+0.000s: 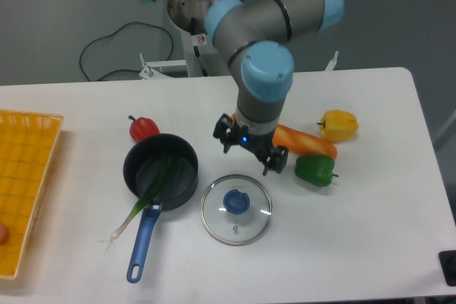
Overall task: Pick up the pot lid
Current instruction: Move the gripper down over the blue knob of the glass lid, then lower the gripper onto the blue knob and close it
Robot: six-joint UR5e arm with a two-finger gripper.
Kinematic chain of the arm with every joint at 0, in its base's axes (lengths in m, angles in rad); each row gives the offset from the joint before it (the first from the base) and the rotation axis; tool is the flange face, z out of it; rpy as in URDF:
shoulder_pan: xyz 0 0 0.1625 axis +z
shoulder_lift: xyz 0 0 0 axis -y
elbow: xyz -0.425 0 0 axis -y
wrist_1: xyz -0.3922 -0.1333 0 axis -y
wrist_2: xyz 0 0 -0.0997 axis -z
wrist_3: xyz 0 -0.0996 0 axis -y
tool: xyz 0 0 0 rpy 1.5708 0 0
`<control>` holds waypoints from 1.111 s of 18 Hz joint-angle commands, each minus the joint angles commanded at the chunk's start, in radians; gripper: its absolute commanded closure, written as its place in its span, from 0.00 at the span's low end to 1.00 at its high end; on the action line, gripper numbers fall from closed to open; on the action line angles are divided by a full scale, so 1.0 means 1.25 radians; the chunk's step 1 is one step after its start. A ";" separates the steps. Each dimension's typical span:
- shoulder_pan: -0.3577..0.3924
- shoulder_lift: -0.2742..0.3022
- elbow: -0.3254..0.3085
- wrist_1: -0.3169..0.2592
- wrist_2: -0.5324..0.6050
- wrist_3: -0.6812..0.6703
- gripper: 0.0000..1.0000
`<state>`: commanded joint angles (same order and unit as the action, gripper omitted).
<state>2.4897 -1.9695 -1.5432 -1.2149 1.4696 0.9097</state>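
Note:
The gripper (246, 149) hangs over the table just behind the pot lid, its two dark fingers spread apart with nothing visible between them. A round glass pot lid (251, 224) with a metal rim lies on the white table, its blue knob (236, 202) facing up. In the picture the fingertips are a little above the lid's far rim; their exact height over the table cannot be told.
Left of the lid is a black pan (182, 194) with a blue handle and a green leek (146, 197) in it. A tomato (143, 129), carrot (317, 144), green pepper (315, 169), yellow pepper (338, 125) and orange crate (28, 176) are around.

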 joint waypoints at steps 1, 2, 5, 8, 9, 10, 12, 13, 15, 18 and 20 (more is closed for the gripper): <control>0.000 -0.012 0.005 0.004 0.000 -0.006 0.00; 0.000 -0.021 0.007 0.011 0.000 -0.015 0.00; 0.000 -0.050 0.007 0.061 0.001 -0.018 0.00; -0.001 -0.066 0.010 0.083 0.001 -0.026 0.00; -0.001 -0.069 0.010 0.088 0.001 -0.034 0.00; -0.005 -0.075 0.011 0.096 0.001 -0.039 0.00; -0.017 -0.092 0.016 0.108 0.005 -0.042 0.00; -0.018 -0.098 0.016 0.113 0.018 -0.050 0.00; -0.036 -0.110 0.016 0.137 0.056 -0.076 0.00; -0.047 -0.117 0.015 0.145 0.075 -0.079 0.00; -0.047 -0.117 0.014 0.145 0.076 -0.081 0.00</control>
<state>2.4314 -2.1154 -1.5263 -1.0339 1.5647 0.8084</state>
